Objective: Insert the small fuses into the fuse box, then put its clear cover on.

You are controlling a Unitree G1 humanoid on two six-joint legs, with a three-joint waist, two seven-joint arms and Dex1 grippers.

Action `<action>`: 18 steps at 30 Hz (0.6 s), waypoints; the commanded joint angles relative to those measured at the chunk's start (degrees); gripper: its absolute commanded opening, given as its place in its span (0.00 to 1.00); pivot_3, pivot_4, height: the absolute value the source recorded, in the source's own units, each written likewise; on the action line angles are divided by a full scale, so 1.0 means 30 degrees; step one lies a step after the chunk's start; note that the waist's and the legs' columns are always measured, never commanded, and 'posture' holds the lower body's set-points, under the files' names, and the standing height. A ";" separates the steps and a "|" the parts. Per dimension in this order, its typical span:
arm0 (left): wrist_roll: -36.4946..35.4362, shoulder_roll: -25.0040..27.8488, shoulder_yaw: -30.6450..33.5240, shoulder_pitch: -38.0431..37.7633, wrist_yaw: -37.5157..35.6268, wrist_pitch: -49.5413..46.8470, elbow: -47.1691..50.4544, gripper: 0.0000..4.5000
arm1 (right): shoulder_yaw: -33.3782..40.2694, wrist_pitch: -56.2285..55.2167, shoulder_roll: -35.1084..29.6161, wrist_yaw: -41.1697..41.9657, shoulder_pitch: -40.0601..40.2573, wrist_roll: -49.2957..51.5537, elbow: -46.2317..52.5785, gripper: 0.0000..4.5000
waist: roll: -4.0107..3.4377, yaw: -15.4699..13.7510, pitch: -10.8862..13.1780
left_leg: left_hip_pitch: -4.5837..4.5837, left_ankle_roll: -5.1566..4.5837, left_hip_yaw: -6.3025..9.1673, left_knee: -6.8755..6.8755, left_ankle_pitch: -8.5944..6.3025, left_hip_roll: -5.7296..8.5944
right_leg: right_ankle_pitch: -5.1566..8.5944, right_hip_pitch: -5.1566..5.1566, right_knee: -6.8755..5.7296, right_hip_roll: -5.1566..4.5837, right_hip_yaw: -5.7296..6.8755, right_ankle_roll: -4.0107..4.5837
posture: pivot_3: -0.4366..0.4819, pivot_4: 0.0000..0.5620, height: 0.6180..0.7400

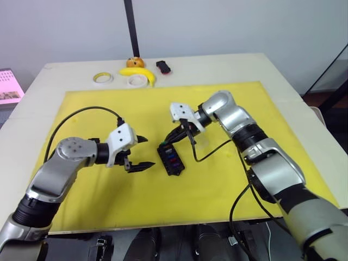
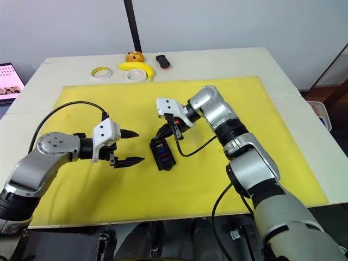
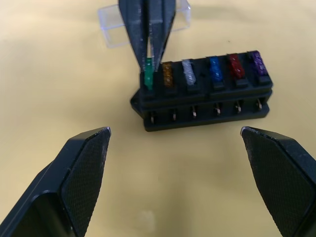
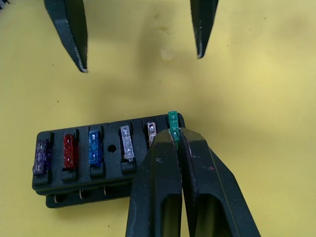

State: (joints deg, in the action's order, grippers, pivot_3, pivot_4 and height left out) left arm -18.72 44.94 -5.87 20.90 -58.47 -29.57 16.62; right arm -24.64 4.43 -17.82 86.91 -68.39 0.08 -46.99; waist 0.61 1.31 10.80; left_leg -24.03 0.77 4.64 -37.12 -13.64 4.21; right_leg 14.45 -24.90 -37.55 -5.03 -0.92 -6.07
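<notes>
The green fuse [image 4: 173, 121] stands upright at the end slot of the fuse box [image 1: 170, 160], which lies mid-surface, long axis running toward the near edge. The right gripper [image 4: 175, 136] has its jaws clamped on the fuse from above; the left gripper [image 1: 138, 153] waits just beside the box, jaws apart.
</notes>
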 commanded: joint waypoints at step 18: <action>-0.0195 0.0084 0.0342 -0.0154 0.0459 -0.0143 0.1026 0.99 | 0.0383 -0.2922 0.0946 0.0353 -0.1482 -0.1413 -0.3113 0.00 | -0.0002 0.0399 -0.0001 | 0.0011 0.0015 0.0006 0.0003 0.0009 0.0001 | -0.0002 0.0003 -0.0018 0.0002 0.0001 0.0003 | 0.48 0.27 1.00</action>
State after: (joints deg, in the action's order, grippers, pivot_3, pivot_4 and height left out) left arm -18.90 44.94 -5.87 20.30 -57.29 -29.99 18.22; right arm -23.85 -3.21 -14.97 87.43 -71.23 -3.22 -55.58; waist 0.60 2.51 10.80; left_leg -23.98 0.82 4.66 -37.11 -13.62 4.21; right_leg 14.44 -24.89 -37.61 -5.02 -0.92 -6.06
